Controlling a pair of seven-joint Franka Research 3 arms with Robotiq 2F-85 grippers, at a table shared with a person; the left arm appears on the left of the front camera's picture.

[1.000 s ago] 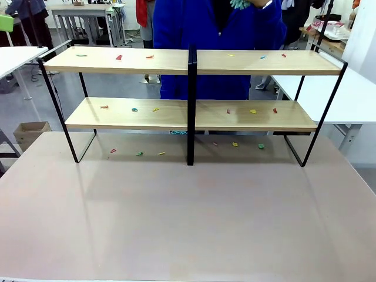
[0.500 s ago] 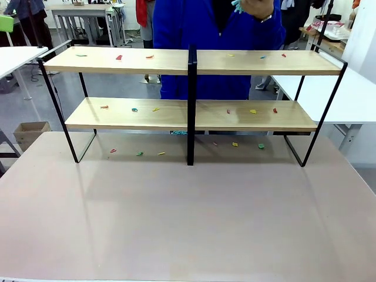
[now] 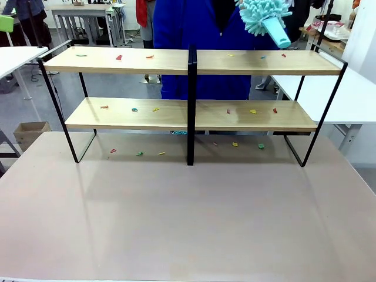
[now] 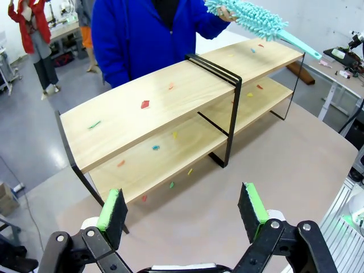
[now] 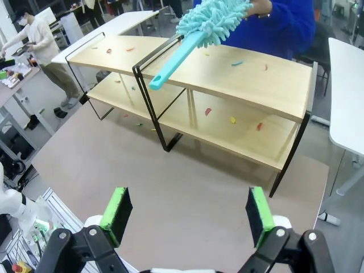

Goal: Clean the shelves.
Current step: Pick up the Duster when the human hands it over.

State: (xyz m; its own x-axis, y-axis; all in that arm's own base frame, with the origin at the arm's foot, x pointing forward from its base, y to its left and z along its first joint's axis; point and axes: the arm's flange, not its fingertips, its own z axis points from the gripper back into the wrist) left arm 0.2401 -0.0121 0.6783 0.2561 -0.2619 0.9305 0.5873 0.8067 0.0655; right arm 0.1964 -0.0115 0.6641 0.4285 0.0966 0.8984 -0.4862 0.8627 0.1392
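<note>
The shelves [image 3: 194,61] stand across the far half of the table, two light-wood boards in a thin black frame with a black centre post; they also show as the shelves [image 4: 170,108] and the shelves [image 5: 227,74]. Small coloured scraps [image 3: 119,57] lie on both boards and on the table under them. A person in blue behind the rack holds a fluffy teal duster [image 3: 264,17] by its head, handle pointing toward me, above the right end; it shows too as the duster [image 4: 250,20] and the duster [image 5: 199,31]. My left gripper [image 4: 182,207] and right gripper [image 5: 185,207] hover open, holding nothing, well short of the rack.
The brown-grey table [image 3: 188,217] stretches bare in front of the rack. White tables [image 3: 352,100] stand at both sides. A cardboard box [image 3: 30,132] sits on the floor at the left. Another person [image 5: 40,51] stands by a bench farther off.
The person has brought the teal duster down into view above the right end of the top board; earlier only a bit of teal showed at the hand.
</note>
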